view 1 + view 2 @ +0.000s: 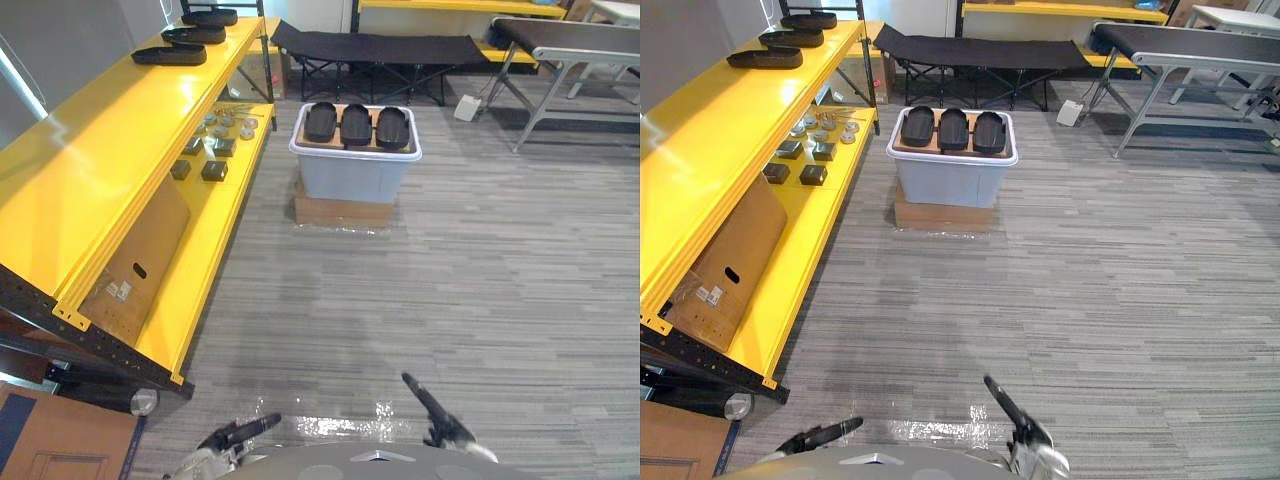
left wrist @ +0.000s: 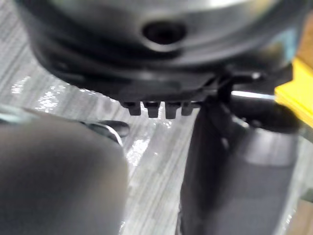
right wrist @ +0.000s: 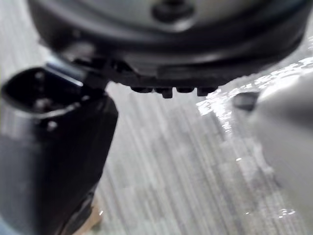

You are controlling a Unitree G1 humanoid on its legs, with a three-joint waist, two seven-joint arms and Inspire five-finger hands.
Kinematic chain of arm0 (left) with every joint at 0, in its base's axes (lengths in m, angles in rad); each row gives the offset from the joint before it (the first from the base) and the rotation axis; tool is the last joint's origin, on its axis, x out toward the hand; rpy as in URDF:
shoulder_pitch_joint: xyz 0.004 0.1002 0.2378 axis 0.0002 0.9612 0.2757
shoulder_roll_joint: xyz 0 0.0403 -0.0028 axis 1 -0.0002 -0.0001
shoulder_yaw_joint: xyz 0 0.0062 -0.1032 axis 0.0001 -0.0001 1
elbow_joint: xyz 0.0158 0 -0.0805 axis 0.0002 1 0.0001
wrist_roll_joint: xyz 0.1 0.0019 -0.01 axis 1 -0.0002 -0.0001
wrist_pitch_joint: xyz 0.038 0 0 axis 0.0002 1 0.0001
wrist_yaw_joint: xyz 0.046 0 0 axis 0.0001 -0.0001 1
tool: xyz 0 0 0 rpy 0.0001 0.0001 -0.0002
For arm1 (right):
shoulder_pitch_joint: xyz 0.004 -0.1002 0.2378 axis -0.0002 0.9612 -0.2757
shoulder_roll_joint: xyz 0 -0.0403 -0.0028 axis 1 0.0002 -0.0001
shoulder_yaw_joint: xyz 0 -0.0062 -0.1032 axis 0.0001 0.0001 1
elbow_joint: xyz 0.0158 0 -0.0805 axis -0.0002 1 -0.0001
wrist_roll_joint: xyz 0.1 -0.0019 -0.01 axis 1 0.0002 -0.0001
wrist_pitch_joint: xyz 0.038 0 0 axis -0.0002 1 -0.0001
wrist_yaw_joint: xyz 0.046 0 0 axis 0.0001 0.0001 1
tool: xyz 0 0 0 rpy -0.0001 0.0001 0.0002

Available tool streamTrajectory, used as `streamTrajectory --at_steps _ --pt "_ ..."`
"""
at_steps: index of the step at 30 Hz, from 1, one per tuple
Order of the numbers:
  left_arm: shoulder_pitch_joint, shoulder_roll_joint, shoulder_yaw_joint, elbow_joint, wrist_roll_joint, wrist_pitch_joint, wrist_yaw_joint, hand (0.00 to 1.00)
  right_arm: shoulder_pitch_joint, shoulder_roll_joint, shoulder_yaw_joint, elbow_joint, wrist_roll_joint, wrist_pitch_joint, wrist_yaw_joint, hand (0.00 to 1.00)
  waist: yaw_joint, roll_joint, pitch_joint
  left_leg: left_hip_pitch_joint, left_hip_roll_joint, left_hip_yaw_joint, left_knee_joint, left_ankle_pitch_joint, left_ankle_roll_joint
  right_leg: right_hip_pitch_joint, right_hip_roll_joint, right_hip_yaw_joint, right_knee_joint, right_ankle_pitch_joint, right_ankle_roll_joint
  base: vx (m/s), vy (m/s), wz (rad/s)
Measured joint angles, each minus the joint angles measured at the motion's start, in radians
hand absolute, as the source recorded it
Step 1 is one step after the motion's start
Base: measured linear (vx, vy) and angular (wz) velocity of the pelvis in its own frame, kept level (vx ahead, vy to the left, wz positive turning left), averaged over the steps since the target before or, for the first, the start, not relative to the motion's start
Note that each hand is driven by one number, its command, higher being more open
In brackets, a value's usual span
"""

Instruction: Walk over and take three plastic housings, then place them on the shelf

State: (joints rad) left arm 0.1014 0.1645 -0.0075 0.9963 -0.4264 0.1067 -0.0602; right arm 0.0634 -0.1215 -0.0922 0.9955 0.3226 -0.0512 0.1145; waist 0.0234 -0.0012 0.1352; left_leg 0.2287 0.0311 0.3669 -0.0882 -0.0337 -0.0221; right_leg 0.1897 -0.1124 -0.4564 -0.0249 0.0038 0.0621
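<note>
Step in hand: the walk-up. Left hand point(image 1: 240, 431) and right hand point(image 1: 432, 405) hang low, fingers straight, nothing held. Three black housings point(image 1: 356, 125) lie side by side on a cardboard sheet point(image 1: 303, 137) topping the white bin point(image 1: 352, 175), well ahead of both hands and between their lines. Bin's inside is hidden. Judgement: stop square to the bin, close enough to reach without leaning, clear of the yellow shelf point(image 1: 90, 170) out beyond the left hand. Shelved housings point(image 1: 170, 54) occupy its far end.

left hand point(image 2: 166, 58): dark bulk, thumb out | grey floor point(image 2: 152, 169) | yellow shelf edge point(image 2: 299, 93), probably
</note>
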Motion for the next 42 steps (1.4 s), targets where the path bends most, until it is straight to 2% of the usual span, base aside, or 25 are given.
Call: streamTrajectory --at_steps 5,12,15,19,23,26,34,36,38,39,40,41,42 --pt "-0.043 -0.022 -0.036 -0.099 -0.09 -0.002 -0.011 1.0 -0.104 0.001 0.045 -0.022 0.005 -0.06 0.023 1.0 0.002 0.001 0.0 -0.011 -0.006 0.012 0.0 0.0 0.0 -0.005 -0.001 0.0 -0.022 0.013 0.004 0.01 0.015 -0.03" --pt "-0.021 -0.052 -0.057 -0.104 -0.114 0.006 -0.029 1.0 -0.106 0.0 0.046 -0.027 0.045 -0.062 0.04 1.0 -0.001 0.012 0.008 -0.004 -0.008 0.018 0.003 -0.009 -0.014 0.003 -0.002 0.001 -0.031 0.013 0.004 0.04 0.017 -0.03" --pt "-0.008 -0.06 -0.057 -0.104 -0.108 -0.037 -0.006 1.0 -0.096 0.001 0.06 -0.027 0.041 -0.064 0.048 1.0 0.002 0.009 0.011 -0.001 -0.008 0.018 0.004 -0.011 -0.018 0.006 -0.003 0.0 -0.031 0.013 0.004 0.0 0.0 0.0" --pt "0.032 -0.062 -0.051 -0.144 -0.14 -0.135 0.063 1.0 -0.067 0.011 0.075 -0.076 0.043 -0.083 0.041 1.0 0.001 0.005 0.014 0.003 -0.009 0.021 0.004 -0.016 -0.024 0.006 -0.005 0.008 -0.028 0.015 0.006 -0.04 0.018 -0.04" --pt "0.046 -0.063 -0.025 -0.189 -0.149 -0.172 0.079 1.0 -0.05 0.011 0.089 -0.104 0.041 -0.103 0.049 1.0 0.002 -0.006 0.019 0.002 -0.01 0.019 0.003 -0.014 -0.022 0.005 -0.007 0.008 -0.025 0.015 0.007 -0.05 0.009 0.01" --pt "0.055 -0.064 -0.028 -0.228 -0.07 -0.174 0.08 1.0 -0.037 0.011 0.099 -0.119 0.048 -0.113 0.037 1.0 0.001 -0.006 0.019 -0.001 -0.011 0.017 0.003 -0.009 -0.015 0.0 -0.008 0.007 -0.02 0.015 0.008 -0.04 0.006 0.01" --pt "0.065 -0.069 -0.063 -0.261 -0.034 -0.144 0.065 1.0 -0.028 0.011 0.101 -0.143 0.085 -0.111 -0.013 1.0 0.0 -0.003 0.019 -0.009 -0.014 0.019 0.003 -0.005 -0.008 -0.022 -0.012 0.017 -0.005 0.015 0.008 -0.01 0.007 -0.02" --pt "0.067 -0.078 -0.078 -0.261 -0.028 -0.131 0.057 1.0 -0.028 0.009 0.1 -0.143 0.083 -0.111 -0.015 1.0 -0.001 0.0 0.022 -0.01 -0.019 0.017 0.004 -0.006 -0.005 -0.053 -0.034 0.019 0.07 -0.021 0.01 0.0 0.03 0.03" --pt "0.066 -0.072 -0.1 -0.264 0.01 -0.119 0.041 1.0 -0.019 0.009 0.1 -0.143 0.085 -0.11 -0.021 1.0 0.0 -0.01 0.03 0.003 -0.04 0.006 0.005 -0.015 0.022 -0.133 -0.105 0.02 0.298 -0.108 0.018 0.01 0.091 0.17" --pt "0.065 -0.073 -0.1 -0.264 0.011 -0.119 0.039 1.0 -0.017 0.009 0.1 -0.143 0.085 -0.109 -0.024 1.0 0.002 -0.01 0.034 0.008 -0.043 0.006 0.005 -0.018 0.028 -0.158 -0.124 0.02 0.368 -0.117 0.012 -0.02 0.087 0.16" --pt "0.065 -0.071 -0.098 -0.27 0.013 -0.115 0.04 1.0 -0.011 0.013 0.101 -0.145 0.085 -0.108 -0.034 1.0 0.003 -0.014 0.04 0.009 -0.048 -0.001 0.03 -0.034 0.042 -0.209 -0.165 0.021 0.498 -0.122 0.004 -0.02 0.078 0.16" --pt "0.071 -0.062 -0.098 -0.293 0.014 -0.109 0.042 1.0 0.001 0.021 0.102 -0.148 0.086 -0.107 -0.037 1.0 0.0 -0.025 0.053 0.018 -0.052 -0.009 0.06 -0.051 0.057 -0.237 -0.202 0.024 0.59 -0.118 0.009 -0.01 0.072 0.16" --pt "0.074 -0.061 -0.098 -0.301 0.014 -0.108 0.044 1.0 0.006 0.023 0.103 -0.148 0.086 -0.106 -0.037 1.0 0.0 -0.026 0.064 0.029 -0.051 -0.011 0.068 -0.058 0.064 -0.241 -0.214 0.026 0.621 -0.117 0.015 0.01 0.058 0.15"
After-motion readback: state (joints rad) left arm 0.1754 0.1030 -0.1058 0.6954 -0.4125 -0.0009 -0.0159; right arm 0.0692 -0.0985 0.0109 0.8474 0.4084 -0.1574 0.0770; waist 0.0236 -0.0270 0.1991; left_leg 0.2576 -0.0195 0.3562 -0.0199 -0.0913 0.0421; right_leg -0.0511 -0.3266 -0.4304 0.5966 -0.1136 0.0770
